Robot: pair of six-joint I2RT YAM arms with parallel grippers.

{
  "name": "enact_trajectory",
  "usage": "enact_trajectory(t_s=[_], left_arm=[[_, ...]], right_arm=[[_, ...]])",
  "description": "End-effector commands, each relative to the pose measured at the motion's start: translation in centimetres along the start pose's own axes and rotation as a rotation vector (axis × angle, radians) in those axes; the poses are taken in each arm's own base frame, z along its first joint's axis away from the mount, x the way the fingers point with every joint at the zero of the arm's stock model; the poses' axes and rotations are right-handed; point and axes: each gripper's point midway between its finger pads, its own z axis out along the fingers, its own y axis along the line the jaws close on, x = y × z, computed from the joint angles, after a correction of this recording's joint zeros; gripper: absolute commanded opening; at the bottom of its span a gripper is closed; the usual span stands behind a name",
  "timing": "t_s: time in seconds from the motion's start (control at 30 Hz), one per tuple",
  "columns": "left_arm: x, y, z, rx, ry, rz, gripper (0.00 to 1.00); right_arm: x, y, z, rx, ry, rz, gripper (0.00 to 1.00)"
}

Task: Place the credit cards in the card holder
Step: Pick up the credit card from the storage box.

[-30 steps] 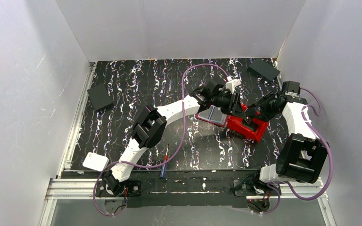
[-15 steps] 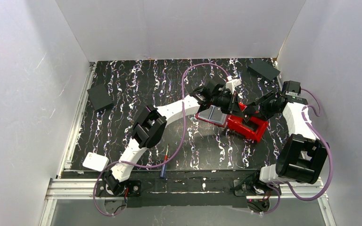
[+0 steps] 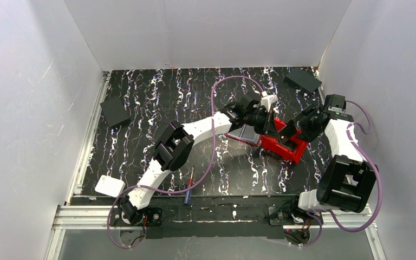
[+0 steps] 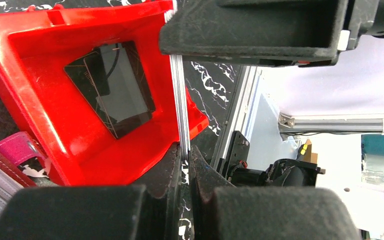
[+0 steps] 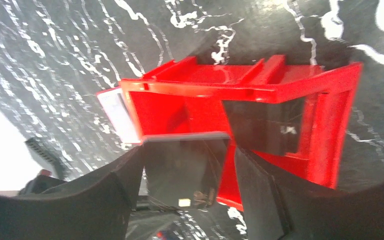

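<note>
Credit cards (image 4: 179,100): a thin pale stack, seen edge-on in the left wrist view, crossing in front of the right wall of the red bin (image 4: 40,105). Held off the table (image 3: 157,103), just right of the card holder (image 3: 244,132) when seen from above. One broad face shows in the right wrist view, as a dark panel with a small pale patch.

Second card, a dark glossy card (image 4: 112,90), flat on the bin's floor, with fine pale lines across its face and lettering too small to read. Small pale tag (image 5: 183,202) low in the right wrist view, also unreadable.

Card holder open beside the bin's left end, grey-blue pockets up. Pink tab (image 4: 20,146) by its dark red edge in the left wrist view. Two black flat squares, one (image 3: 114,111) near the left wall, the other (image 3: 303,80) at the far right corner. White block (image 3: 109,186) and thin red-and-blue tool (image 3: 189,184) near the arm bases. Purple cable (image 3: 212,97) looping above the left arm. Black felted block (image 4: 260,27) at the stack's far end, across the top of the left wrist view; unclear what it belongs to.

Left gripper (image 4: 185,162): jaws closed almost fully, pinching the near end of the stack. Right gripper (image 5: 187,157): fingers spread wide, facing the bin's open mouth, straddling the stack's dark panel (image 5: 180,185) with a pale upper edge. Contact with that panel not discernible.
</note>
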Motion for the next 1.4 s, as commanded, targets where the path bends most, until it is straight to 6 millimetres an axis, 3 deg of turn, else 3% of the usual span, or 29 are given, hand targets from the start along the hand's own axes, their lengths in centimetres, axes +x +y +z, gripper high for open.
enact_trajectory(t_s=[0.0, 0.2, 0.37, 0.67, 0.83, 1.07, 1.37], left_arm=[[-1.2, -1.2, -0.5, 0.032, -0.013, -0.002, 0.00], [-1.3, -1.4, -0.6, 0.030, -0.012, 0.010, 0.00], [-1.2, -0.5, -1.1, -0.040, -0.022, 0.056, 0.00], [-1.1, -1.3, -1.0, 0.006, -0.015, 0.041, 0.00], [-0.7, -1.4, -1.1, 0.015, -0.004, 0.029, 0.00], [-0.9, -1.6, -1.0, 0.028, -0.013, 0.041, 0.00], [-1.0, -1.9, -1.0, 0.041, -0.012, 0.039, 0.00]], right_arm=[[-0.5, -1.9, -0.4, 0.063, -0.048, -0.109, 0.77], [0.3, -1.6, -0.5, 0.027, -0.021, -0.152, 0.90], [1.6, -1.8, -0.4, 0.013, 0.028, -0.118, 0.91], [2.9, -0.9, 0.9, -0.079, 0.088, -0.043, 0.91], [2.7, -0.6, 1.4, -0.094, 0.084, -0.012, 0.86], [2.5, -0.6, 1.3, -0.087, 0.071, 0.000, 0.64], [2.3, -1.3, 1.5, -0.064, 0.070, -0.002, 0.55]])
